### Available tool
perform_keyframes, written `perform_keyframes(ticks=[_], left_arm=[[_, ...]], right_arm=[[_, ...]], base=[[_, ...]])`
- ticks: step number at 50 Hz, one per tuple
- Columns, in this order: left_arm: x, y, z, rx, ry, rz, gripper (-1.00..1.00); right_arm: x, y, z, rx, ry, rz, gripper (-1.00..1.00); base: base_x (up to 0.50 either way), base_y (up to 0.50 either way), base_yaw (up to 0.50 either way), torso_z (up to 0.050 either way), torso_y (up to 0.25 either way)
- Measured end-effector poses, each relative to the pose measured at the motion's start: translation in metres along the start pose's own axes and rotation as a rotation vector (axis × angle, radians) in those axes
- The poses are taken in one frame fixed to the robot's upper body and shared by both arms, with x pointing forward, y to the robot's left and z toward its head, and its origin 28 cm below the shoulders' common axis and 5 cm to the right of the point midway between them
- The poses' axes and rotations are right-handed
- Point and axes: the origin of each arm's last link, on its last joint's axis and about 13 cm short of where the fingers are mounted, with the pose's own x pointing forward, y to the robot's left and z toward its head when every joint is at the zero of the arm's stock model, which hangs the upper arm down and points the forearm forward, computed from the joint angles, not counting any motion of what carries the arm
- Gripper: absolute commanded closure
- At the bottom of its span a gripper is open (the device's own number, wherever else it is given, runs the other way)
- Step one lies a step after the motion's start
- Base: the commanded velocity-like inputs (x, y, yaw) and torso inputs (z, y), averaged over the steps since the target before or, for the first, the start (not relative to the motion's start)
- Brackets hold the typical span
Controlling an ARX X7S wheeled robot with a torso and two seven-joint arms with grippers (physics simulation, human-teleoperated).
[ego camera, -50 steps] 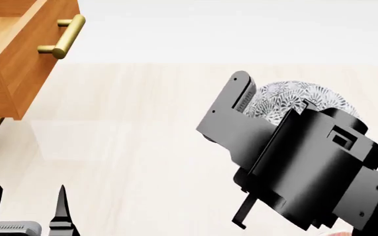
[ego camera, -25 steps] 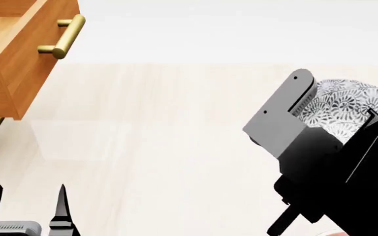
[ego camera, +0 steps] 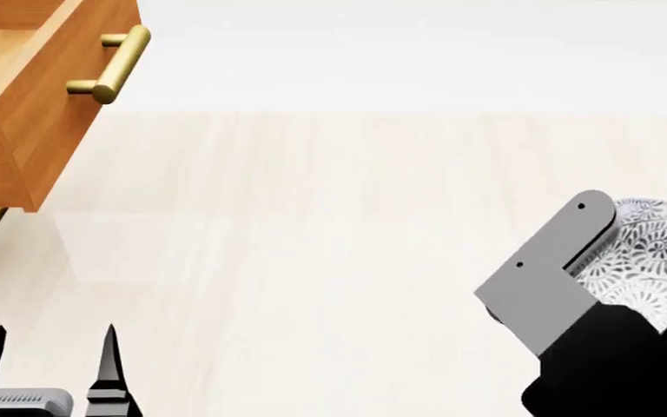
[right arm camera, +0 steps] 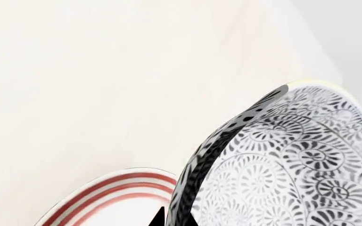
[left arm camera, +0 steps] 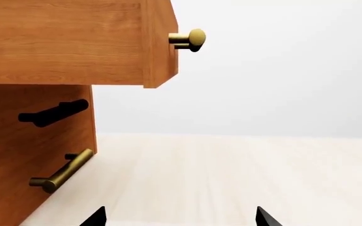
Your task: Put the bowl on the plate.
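My right gripper [right arm camera: 175,220] is shut on the rim of the bowl [right arm camera: 282,169], a deep white bowl with a dense grey-black floral pattern. The bowl hangs tilted in the air. Just beyond its rim lies the plate [right arm camera: 115,190], white with red rings, only partly in the right wrist view. In the head view the bowl [ego camera: 658,252] sits at the right edge behind the right gripper's grey finger [ego camera: 548,274], and the plate is out of view. My left gripper [left arm camera: 179,217] is open and empty, low at the head view's left [ego camera: 46,365].
A wooden cabinet [left arm camera: 36,155] stands at the left with its upper drawer [ego camera: 32,95] pulled out. Brass handles [ego camera: 114,61] stick out from the drawer fronts. The pale wooden tabletop [ego camera: 310,243] stretches between the cabinet and the right arm.
My right gripper has carried the bowl to the right and downward in the head view, now partly past the right edge. The left arm has not moved.
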Motion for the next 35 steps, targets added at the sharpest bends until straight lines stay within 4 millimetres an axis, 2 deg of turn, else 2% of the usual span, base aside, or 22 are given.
perform_keyframes(ticks=[22,35], left_arm=[[0.001,-0.001,-0.002,0.0,0.002,-0.004,-1.0],[0.001,-0.001,-0.003,0.0,0.001,-0.005,-1.0]], right_arm=[[-0.01,0.009,-0.025,0.094,-0.005,-0.011,1.0],[-0.007,0.015,-0.038,0.141,-0.003,0.004,1.0]], base=[[0.0,0.0,0.0,0.0,0.0],[0.0,0.0,0.0,0.0,0.0]])
